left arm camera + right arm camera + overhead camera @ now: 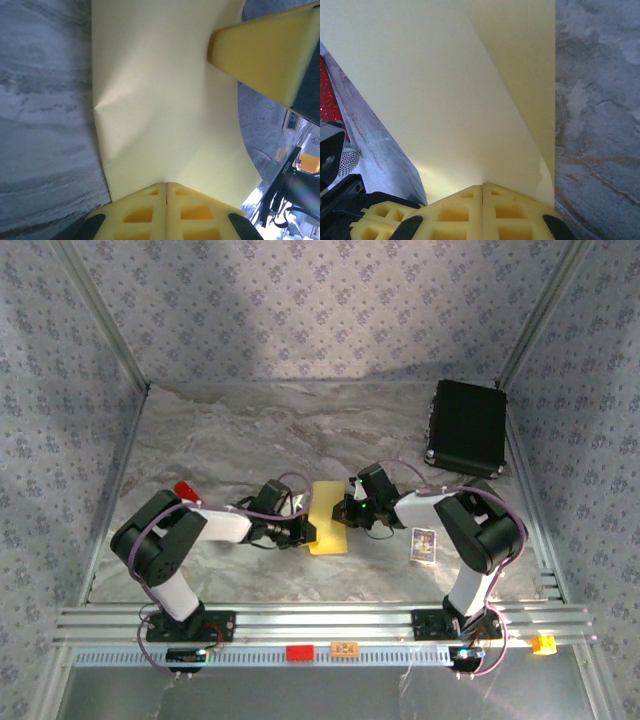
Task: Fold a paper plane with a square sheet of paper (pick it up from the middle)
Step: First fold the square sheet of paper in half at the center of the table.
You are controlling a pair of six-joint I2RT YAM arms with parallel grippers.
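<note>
**Sheet held from both sides, long axis running away from the arm bases**

Top view: the square sheet of paper, now a narrow yellow oblong, lies on the marbled table between the two grippers. Its long axis points from the near edge toward the back wall. The left gripper meets the sheet's left edge toward the near end. The right gripper meets the right edge slightly farther back, so the two holds are opposed and a little staggered.

Left wrist view: the pads are closed flush on each other, and the sheet runs out from the seam between them, apparently pinched. One finger of the other arm lies on the far edge.

Right wrist view: the pads are likewise closed, with the paper emerging from them in two layers, the upper flap ending in a slanted edge.

Neither arm is clearly the nearer one. Any next crease likely has to follow the long axis, with one side carried over toward the other.

A small printed card lies apart, to the right.
</note>
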